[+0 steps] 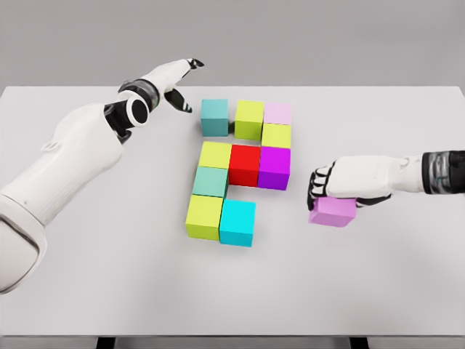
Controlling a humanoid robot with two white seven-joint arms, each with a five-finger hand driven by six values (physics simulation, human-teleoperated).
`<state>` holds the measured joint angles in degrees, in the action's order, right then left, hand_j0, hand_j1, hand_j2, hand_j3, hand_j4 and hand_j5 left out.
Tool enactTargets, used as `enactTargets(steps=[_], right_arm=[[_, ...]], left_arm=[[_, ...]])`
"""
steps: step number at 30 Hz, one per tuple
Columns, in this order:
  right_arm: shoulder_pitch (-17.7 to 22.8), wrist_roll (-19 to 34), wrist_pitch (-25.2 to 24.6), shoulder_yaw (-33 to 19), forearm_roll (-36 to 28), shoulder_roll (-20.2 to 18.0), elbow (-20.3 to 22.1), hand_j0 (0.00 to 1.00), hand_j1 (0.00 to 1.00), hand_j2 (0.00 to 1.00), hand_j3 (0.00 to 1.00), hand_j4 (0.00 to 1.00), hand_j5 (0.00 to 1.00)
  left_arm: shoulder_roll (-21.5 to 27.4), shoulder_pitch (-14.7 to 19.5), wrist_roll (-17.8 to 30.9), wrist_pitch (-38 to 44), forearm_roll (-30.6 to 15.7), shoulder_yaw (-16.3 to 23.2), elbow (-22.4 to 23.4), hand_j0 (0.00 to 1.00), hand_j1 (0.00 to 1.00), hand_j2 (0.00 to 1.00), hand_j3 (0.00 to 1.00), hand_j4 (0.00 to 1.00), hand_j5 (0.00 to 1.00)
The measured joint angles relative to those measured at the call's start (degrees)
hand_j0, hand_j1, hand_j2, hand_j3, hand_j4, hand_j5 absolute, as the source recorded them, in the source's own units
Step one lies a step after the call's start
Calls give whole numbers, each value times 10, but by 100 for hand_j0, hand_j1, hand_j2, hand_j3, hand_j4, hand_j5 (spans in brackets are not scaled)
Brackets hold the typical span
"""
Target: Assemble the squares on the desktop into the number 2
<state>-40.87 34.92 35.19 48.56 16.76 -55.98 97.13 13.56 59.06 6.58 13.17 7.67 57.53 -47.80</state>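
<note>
Coloured cubes stand grouped mid-table: a teal cube (214, 118), a lime cube (249, 120) and a pale pink cube (278, 113) along the top, a lime cube (276, 136) below the pink one, then a yellow-green cube (215, 155), a red cube (245, 166) and a magenta cube (275, 168), a teal-green cube (211, 182), and a lime cube (205, 217) beside a cyan cube (237, 222). My right hand (323, 190) is curled over a violet cube (333, 211) to the right of the group. My left hand (178, 81) hovers with fingers spread, up and left of the teal cube.
The white table (109, 283) spreads wide around the group, with its front edge near the bottom of the view and its far edge just behind my left hand.
</note>
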Motion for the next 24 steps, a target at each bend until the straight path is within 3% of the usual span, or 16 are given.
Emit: enactTargets(steps=[11,13,15,24], right_arm=[[-30,0,0,53,0,62,4,55,55,55,55,55,55],[-33,0,0,58,0,66,4,63,63,63,63,63,63],[-33,0,0,60,0,68,2,100,100,100,100,100,100],[-35,1,0,37,-1,64,0,100,100,100,100,100,100]], left_arm=[[-7,-4,0,-42,2,1,-1,95,95,95,95,95,95],[-9,-4,0,-45,3,1,-1,95,95,95,95,95,95],[-10,-4,0,-46,3,1,-1,95,95,95,95,95,95],[-16,-4,0,-47,4,2,-2,95,95,95,95,95,95]])
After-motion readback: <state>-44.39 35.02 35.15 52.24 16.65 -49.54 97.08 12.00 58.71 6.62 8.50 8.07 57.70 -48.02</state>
